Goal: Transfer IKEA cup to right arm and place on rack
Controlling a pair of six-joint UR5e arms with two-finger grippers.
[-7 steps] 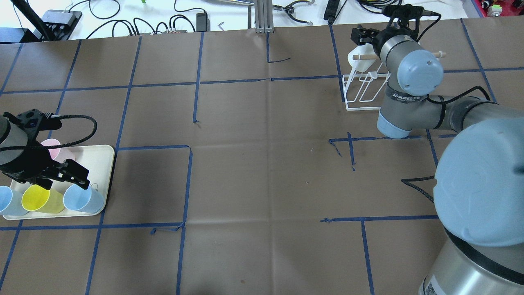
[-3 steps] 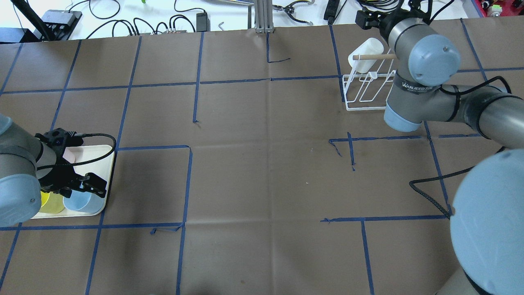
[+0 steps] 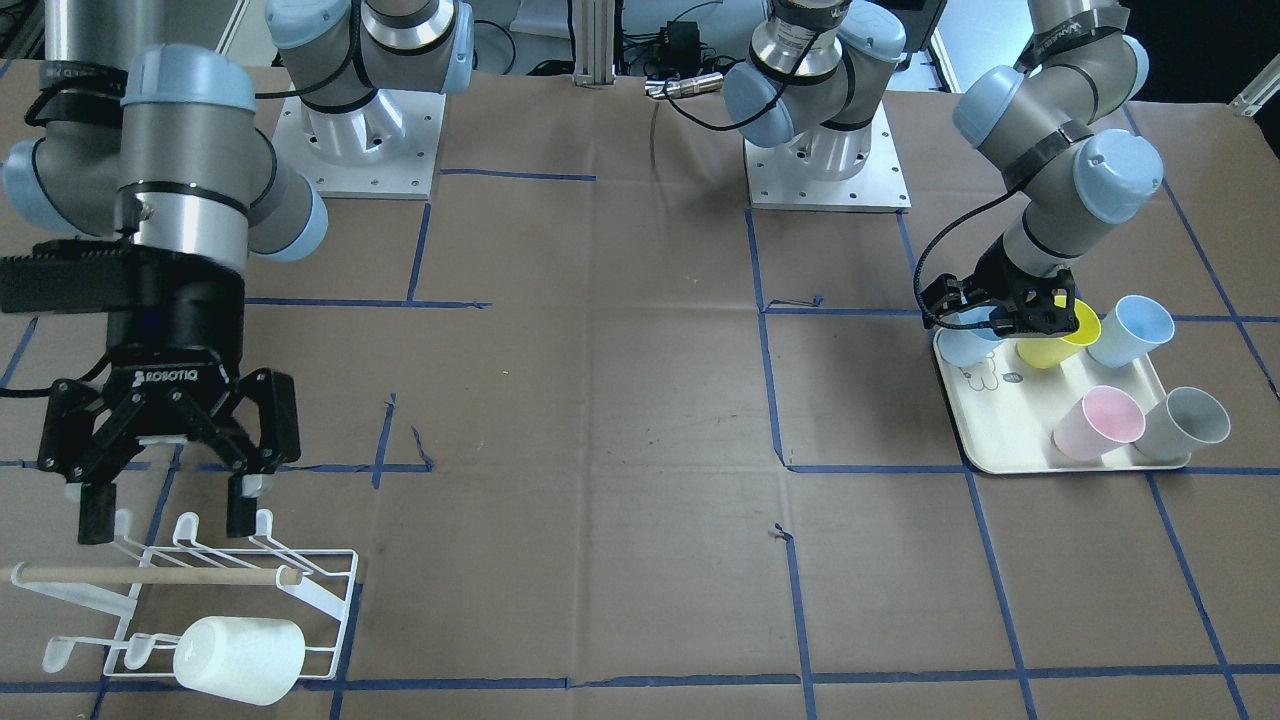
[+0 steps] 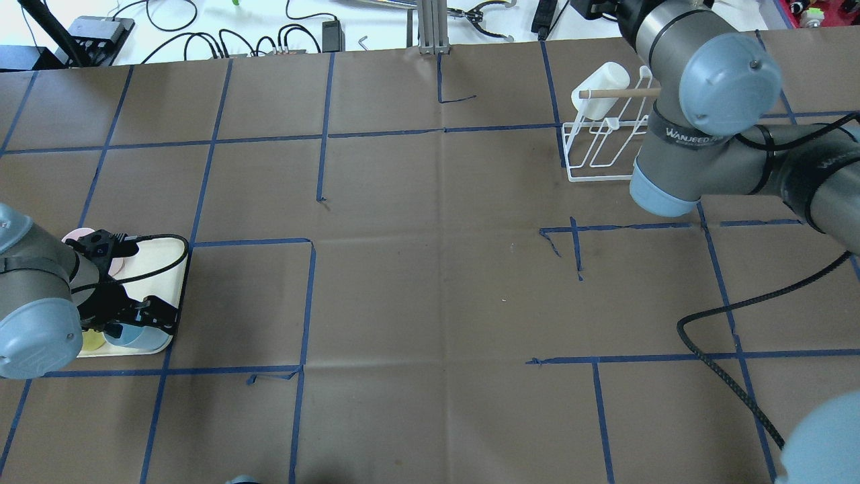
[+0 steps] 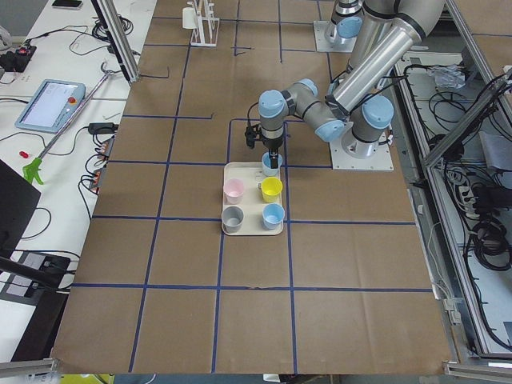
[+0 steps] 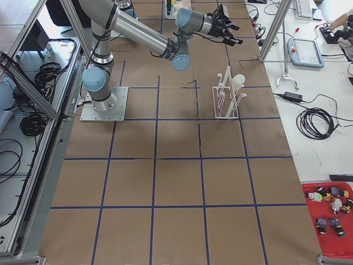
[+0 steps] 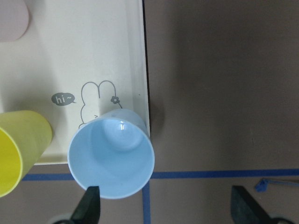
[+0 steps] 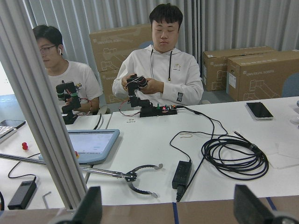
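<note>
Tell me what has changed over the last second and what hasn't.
The left gripper has closed in on the light blue cup at the tray's corner, fingers open, gripping nothing. The right gripper, open, has backed away from the rack. The white cup stays on the rack; nothing else moved.

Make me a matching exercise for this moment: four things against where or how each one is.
1 white cup
2 grey cup
3 left gripper
4 right gripper

A open, near the rack
B mouth up on the tray
C upside down on the rack
D open over a blue cup

Pairs: 1-C, 2-B, 3-D, 4-A
</note>
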